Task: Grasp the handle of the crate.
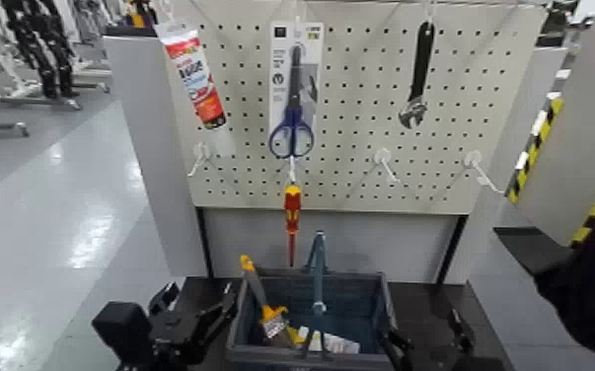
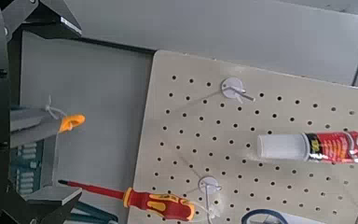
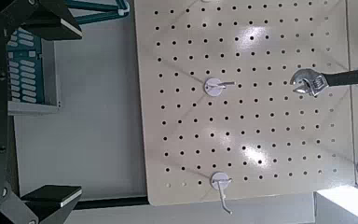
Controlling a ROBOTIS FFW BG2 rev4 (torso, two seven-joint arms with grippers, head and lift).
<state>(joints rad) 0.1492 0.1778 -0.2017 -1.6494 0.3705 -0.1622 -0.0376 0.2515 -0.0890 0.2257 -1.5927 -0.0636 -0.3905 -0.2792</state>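
The robot's left gripper (image 1: 199, 308) reaches low over the left part of the black table (image 1: 421, 296), just beside the crate's left wall, its two black fingers spread wide apart with nothing between them in its grip. The right gripper (image 1: 427, 335) sits low at the crate's other side, near its right wall, its fingers likewise well apart and empty. Both point forward, toward the board. Between them, near the middle of the table's back edge, stands the small dark grey-blue rectangular plastic crate (image 1: 311, 353) with slotted sides. Its thin grey-blue plastic handle (image 1: 319, 266) arches upright from the crate's middle, apart from both grippers. Inside, a yellow-handled brush (image 1: 252, 276) leans toward the crate's back left corner. Beyond the table's back edge rises a pale perforated board (image 1: 350, 109); a red-and-yellow screwdriver (image 1: 292, 212) hangs over its bottom edge, below blue-handled scissors (image 1: 291, 133).
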